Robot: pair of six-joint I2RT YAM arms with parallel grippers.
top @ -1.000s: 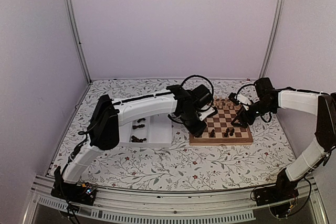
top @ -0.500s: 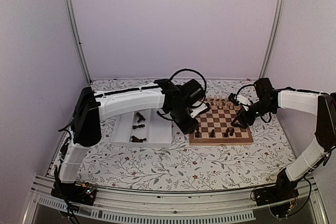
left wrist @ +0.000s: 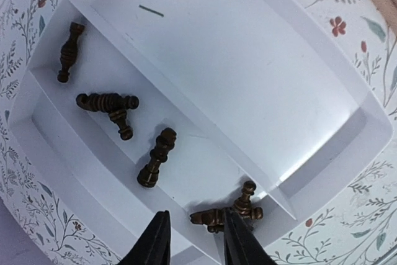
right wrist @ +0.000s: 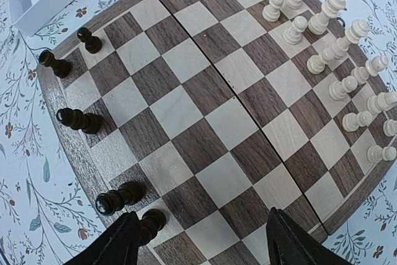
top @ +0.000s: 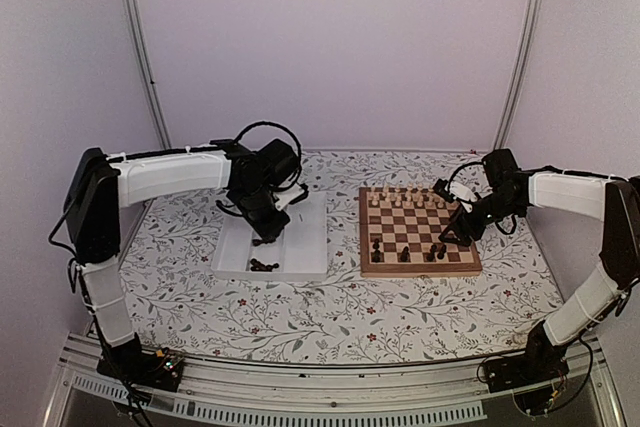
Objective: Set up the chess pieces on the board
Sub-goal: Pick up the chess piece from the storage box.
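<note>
The board (top: 415, 228) lies right of centre, with several dark chess pieces (top: 404, 254) standing along its near rows and pale figures (top: 405, 197) along the far side. More dark pieces (left wrist: 157, 156) lie on their sides in the narrow compartment of the white tray (left wrist: 260, 66). My left gripper (left wrist: 195, 243) hovers over that compartment, open, nothing between its fingers; a fallen piece (left wrist: 214, 217) lies just by the right finger (left wrist: 239, 240). My right gripper (right wrist: 211, 246) stands open above the board's near right squares, with a dark piece (right wrist: 151, 221) beside its left finger.
The tray (top: 305, 247) sits left of the board on the flowered tablecloth. Its wide compartment (left wrist: 236, 48) holds nothing. Pale figures (right wrist: 329, 41) crowd the board's far rows. Metal frame posts (top: 140, 47) stand at the back corners.
My left arm has swung left from the board's near left corner to above the tray, leaving a dark piece standing on the board there. The right arm has not moved.
</note>
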